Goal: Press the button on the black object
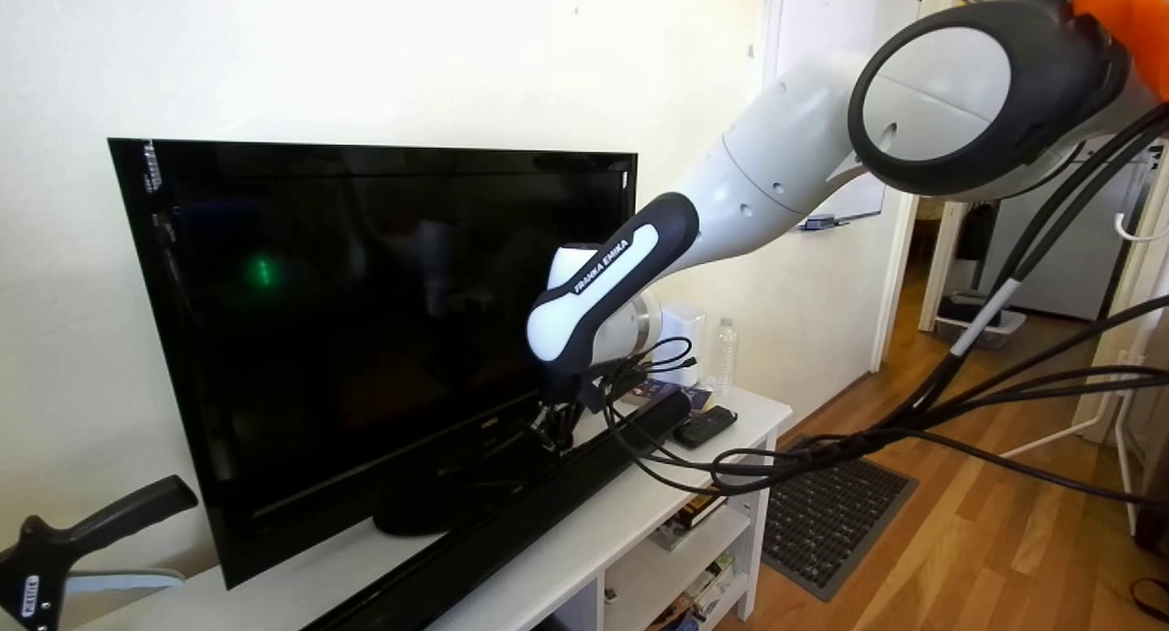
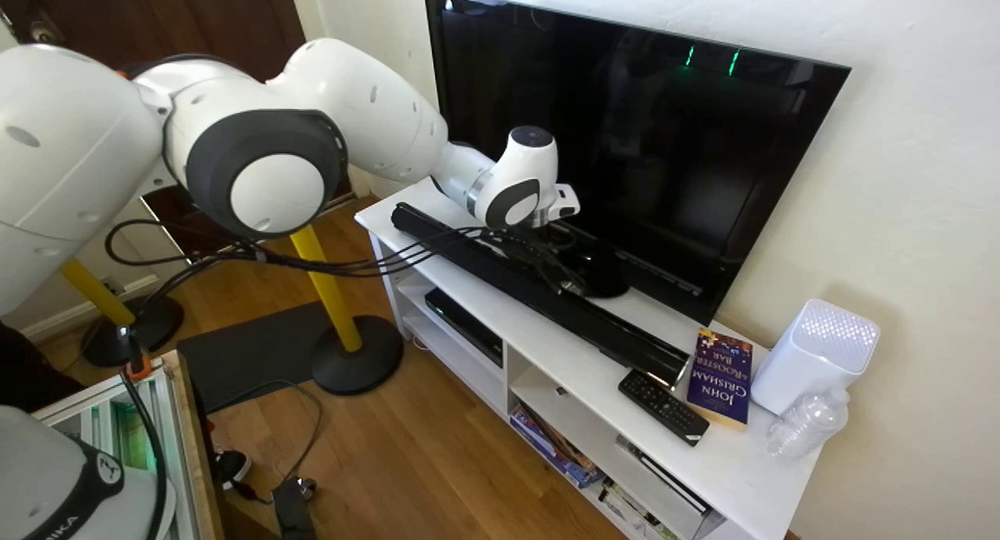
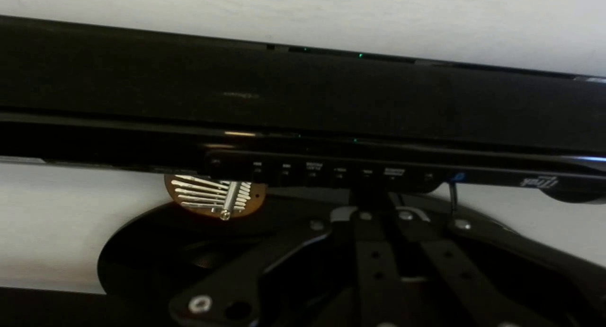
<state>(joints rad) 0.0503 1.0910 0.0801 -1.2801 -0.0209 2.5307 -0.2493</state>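
The black soundbar (image 3: pixel 303 95) is lying along the TV stand (image 2: pixel 750 473), in front of the television (image 2: pixel 625 141). The pincer (image 3: pixel 371 200), pressed together, is standing right by the button row (image 3: pixel 312 172) — pressing is seemingly the step in hand; contact is not showing clearly. The next move is probably opening the pincer.

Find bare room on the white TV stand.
Bare on the stand: between the long black soundbar and front edge; the corner by the black remote and clear plastic bottle. Crowded: around the purple paperback and white boxy device.
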